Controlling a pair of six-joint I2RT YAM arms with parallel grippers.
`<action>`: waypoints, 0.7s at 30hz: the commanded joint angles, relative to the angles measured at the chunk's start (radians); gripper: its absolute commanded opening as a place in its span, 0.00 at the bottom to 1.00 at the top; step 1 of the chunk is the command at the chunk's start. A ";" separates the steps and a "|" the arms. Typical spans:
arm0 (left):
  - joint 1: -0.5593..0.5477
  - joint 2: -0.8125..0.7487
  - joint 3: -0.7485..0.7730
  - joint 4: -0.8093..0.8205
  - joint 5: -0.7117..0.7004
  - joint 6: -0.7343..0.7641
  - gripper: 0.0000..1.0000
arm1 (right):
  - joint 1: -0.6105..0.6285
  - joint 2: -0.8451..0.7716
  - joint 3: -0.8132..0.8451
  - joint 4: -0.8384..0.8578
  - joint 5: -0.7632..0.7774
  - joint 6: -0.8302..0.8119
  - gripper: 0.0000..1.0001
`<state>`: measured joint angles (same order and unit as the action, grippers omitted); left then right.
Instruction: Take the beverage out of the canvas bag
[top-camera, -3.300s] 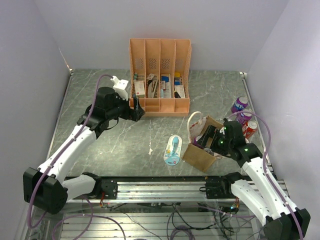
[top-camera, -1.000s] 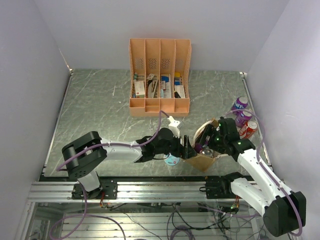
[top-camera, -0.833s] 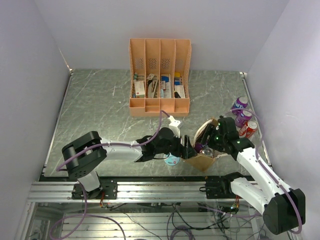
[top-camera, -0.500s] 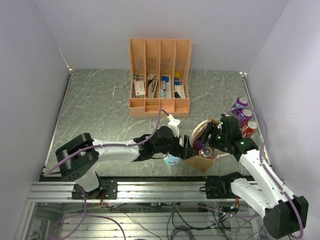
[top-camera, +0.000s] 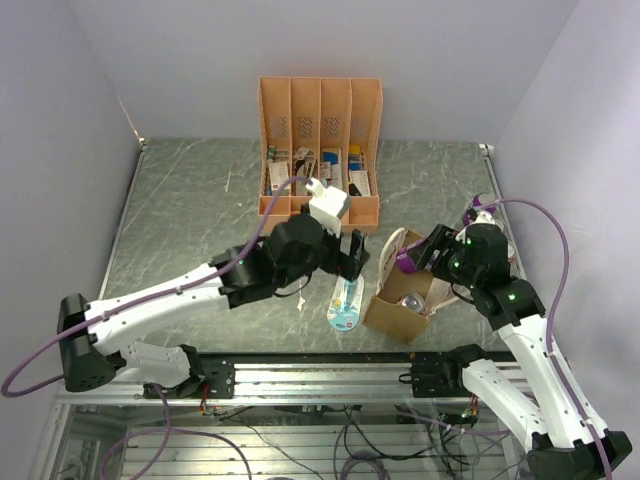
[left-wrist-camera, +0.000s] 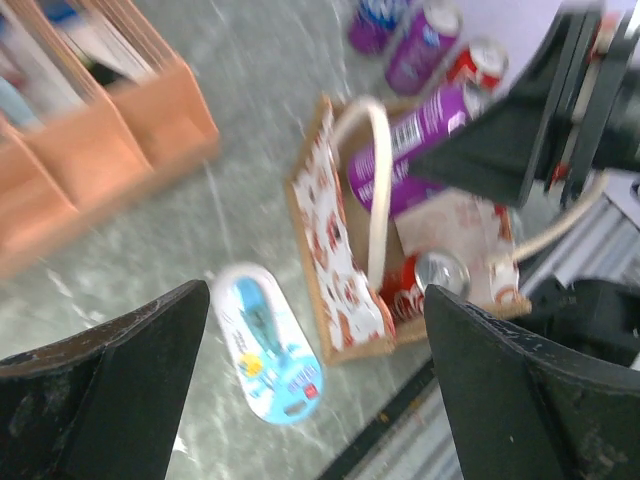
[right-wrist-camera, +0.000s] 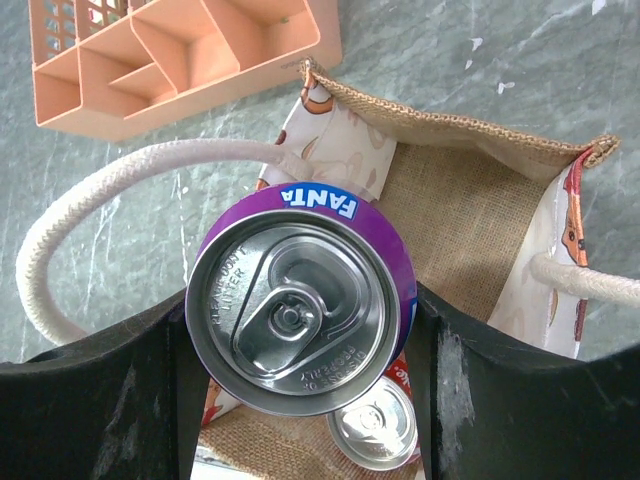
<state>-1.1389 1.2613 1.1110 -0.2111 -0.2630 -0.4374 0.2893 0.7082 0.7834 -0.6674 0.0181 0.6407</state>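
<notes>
The right gripper (top-camera: 432, 258) is clamped on a purple Fanta can (right-wrist-camera: 300, 300), holding it tilted just above the open top of the bag (top-camera: 392, 312), beside a cream handle (right-wrist-camera: 120, 175). A red can (left-wrist-camera: 438, 274) sits inside the bag. The left gripper (top-camera: 355, 252) hangs wide open and empty just left of the bag, near a blue-white packet (top-camera: 345, 300) lying on the table (top-camera: 200, 220).

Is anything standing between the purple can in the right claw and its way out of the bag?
Nothing visible blocks it. The right claw holds the purple can above the canvas bag's opening. One cream handle arches close beside it and might catch.
</notes>
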 joint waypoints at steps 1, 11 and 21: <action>0.015 -0.035 0.206 -0.184 -0.208 0.233 0.99 | 0.004 -0.014 0.094 0.056 0.018 -0.017 0.00; 0.021 0.027 0.485 -0.151 -0.410 0.576 0.99 | 0.004 0.014 0.268 0.002 0.170 -0.096 0.00; 0.023 0.088 0.123 0.173 -0.699 0.808 0.96 | 0.004 -0.033 0.263 0.048 0.395 -0.147 0.00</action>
<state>-1.1206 1.2968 1.2949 -0.1692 -0.7982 0.2382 0.2893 0.6903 1.0168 -0.7280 0.2703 0.5373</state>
